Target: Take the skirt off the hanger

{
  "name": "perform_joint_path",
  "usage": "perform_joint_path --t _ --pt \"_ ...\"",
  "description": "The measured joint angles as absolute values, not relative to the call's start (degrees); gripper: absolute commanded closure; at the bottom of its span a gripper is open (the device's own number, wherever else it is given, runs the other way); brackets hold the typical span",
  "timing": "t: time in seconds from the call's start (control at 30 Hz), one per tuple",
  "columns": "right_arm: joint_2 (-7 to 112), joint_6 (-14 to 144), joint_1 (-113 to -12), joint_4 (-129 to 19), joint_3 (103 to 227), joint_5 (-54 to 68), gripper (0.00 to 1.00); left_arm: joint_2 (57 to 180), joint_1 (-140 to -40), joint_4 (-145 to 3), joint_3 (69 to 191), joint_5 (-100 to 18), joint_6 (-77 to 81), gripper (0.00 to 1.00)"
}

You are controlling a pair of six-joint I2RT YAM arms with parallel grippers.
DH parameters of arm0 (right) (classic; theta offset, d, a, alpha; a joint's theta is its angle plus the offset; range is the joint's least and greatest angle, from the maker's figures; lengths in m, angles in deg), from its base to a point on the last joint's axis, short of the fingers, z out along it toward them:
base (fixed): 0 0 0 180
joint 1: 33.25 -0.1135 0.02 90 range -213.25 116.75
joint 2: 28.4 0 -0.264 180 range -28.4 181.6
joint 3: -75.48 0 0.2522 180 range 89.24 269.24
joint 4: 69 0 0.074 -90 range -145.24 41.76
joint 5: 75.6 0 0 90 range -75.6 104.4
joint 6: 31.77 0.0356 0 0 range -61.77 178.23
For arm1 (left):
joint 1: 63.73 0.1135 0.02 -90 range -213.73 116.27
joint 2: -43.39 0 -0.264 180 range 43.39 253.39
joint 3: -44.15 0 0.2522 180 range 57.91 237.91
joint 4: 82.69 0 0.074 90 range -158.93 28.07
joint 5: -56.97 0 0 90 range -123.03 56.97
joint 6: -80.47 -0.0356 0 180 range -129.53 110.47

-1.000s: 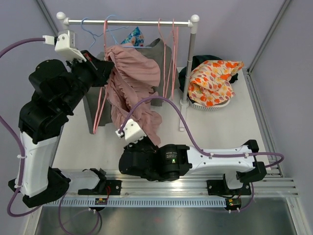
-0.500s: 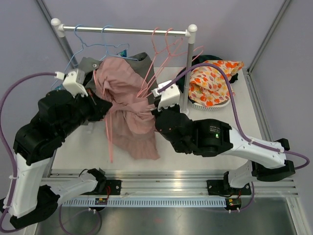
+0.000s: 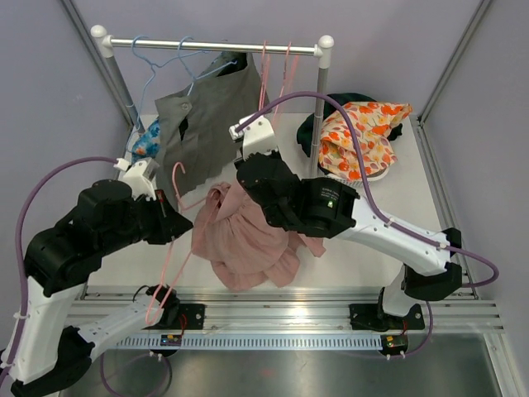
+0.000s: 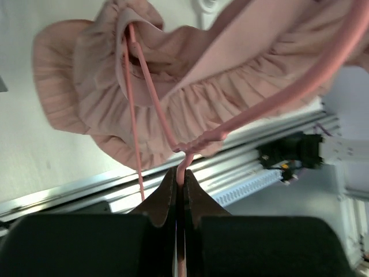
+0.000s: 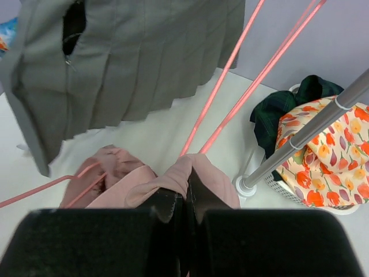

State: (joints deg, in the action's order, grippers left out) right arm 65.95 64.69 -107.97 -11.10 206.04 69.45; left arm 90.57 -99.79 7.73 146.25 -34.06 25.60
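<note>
Near edge, left side: your left gripper (image 4: 180, 183) is pinched tight on one arm of the pink hanger (image 4: 199, 138), just beside its twisted neck, with nothing but wire between the jaws. The hanger is held tilted in the air. Its low end reaches out over the aluminium track (image 3: 289, 308) along the near edge.

From that neck and from the hanger's low end, two thin wires run up into the ruffled folds of the pink skirt (image 3: 248, 248). The skirt is still caught on the hanger there. How far the wire is threaded through, you cannot tell.

Middle of the desk, nearer the near edge: the skirt hangs bunched, between your two arms. Whether its hem rests on the desk is not clear.

Just beyond: your right gripper (image 5: 187, 199) is clamped on a fold at the top of the skirt, and pink cloth bulges out on both sides of the fingers (image 5: 167, 205). That arm reaches in from the near right corner.

Far edge: a grey pleated skirt (image 3: 207, 116) hangs from the garment rail (image 3: 211, 45), toward the far left corner. Blue hangers (image 3: 157, 66) are left of it and two bare pink hangers (image 3: 277, 70) right of it. A blue patterned cloth (image 3: 147, 142) sits at its lower left.

Far right corner: a white basket (image 5: 282, 190) holds an orange floral cloth (image 3: 364, 128). A dark green garment (image 3: 318, 128) lies against it, beside the rail's right post (image 3: 318, 107).
</note>
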Motion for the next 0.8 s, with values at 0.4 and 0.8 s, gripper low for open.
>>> perform_joint_path --t 0.4,0.8 --pt "63.37 69.30 -105.87 -12.08 192.97 68.64 1.00 94.50 -99.79 9.09 155.71 -40.29 26.85 1.00" --pt "24.22 64.77 -105.87 -12.63 190.93 56.77 1.00 92.45 -99.81 5.55 149.46 -32.58 24.49 1.00"
